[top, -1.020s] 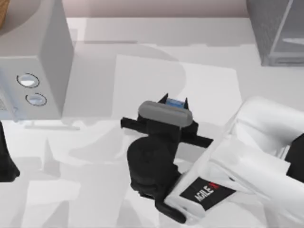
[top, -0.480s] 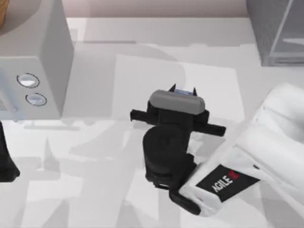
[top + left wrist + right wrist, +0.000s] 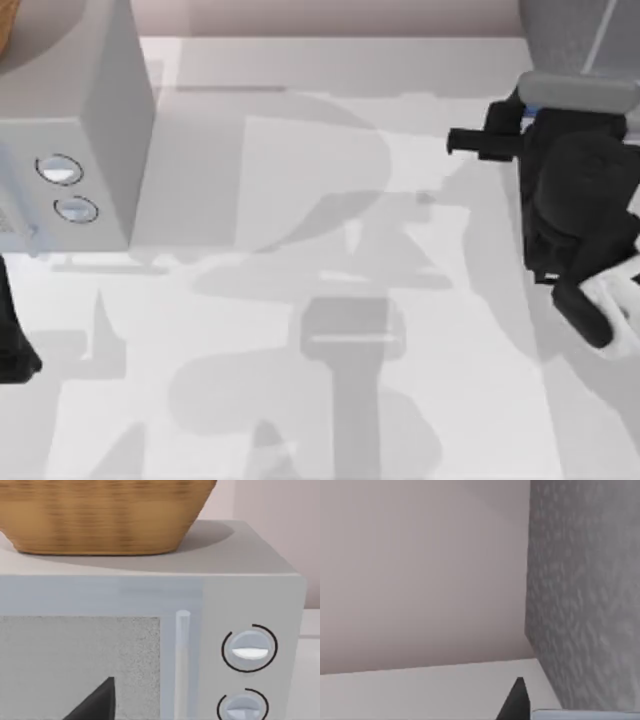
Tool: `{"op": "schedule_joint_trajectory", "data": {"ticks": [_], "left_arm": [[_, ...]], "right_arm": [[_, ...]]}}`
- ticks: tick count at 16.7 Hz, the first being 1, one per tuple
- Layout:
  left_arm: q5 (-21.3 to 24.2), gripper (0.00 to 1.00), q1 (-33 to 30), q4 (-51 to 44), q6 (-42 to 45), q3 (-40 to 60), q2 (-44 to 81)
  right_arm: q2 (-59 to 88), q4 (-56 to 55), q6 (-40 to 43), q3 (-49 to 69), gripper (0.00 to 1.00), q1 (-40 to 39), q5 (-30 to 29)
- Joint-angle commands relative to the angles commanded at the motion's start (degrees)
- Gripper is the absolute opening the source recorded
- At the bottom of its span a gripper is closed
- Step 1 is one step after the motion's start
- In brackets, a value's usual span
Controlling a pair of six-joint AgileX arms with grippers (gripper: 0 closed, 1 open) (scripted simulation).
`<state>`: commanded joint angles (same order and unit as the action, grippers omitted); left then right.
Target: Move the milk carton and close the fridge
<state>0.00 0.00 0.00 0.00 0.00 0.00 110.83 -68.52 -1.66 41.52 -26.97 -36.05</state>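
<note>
With my right pincer (image 3: pixel 573 98) close against the fridge (image 3: pixel 572 30) and the milk carton (image 3: pixel 528 108) a blue sliver beneath it, I cannot tell whether the grip is clenched; the carton may strike the fridge frame and slip, while my left arm (image 3: pixel 12 340) is parked far from the fridge.

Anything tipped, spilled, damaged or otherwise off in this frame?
Nothing stands out. The woven basket sits level on the pale grey two-dial box, and the right gripper is at the dark speckled fridge, top view's right. No spill or damage.
</note>
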Motion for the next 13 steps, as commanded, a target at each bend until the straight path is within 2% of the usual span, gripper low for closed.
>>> {"op": "schedule_joint_trajectory", "data": {"ticks": [4, 7, 10, 13], "left_arm": [[0.00, 1.00, 0.00, 0.00, 0.00, 0.00, 0.00], [0.00, 1.00, 0.00, 0.00, 0.00, 0.00, 0.00], [0.00, 1.00, 0.00, 0.00, 0.00, 0.00, 0.00], [0.00, 1.00, 0.00, 0.00, 0.00, 0.00, 0.00]], "right_arm": [[-12.97, 1.75, 0.40, -8.74, 0.00, 16.83, 19.60], [-21.07, 3.42, 0.67, -15.41, 0.00, 23.92, 29.05], [-24.44, 4.63, 0.74, -18.90, 0.00, 26.12, 33.50], [-24.61, 4.68, 0.74, -19.15, 0.00, 26.14, 33.79]]}}
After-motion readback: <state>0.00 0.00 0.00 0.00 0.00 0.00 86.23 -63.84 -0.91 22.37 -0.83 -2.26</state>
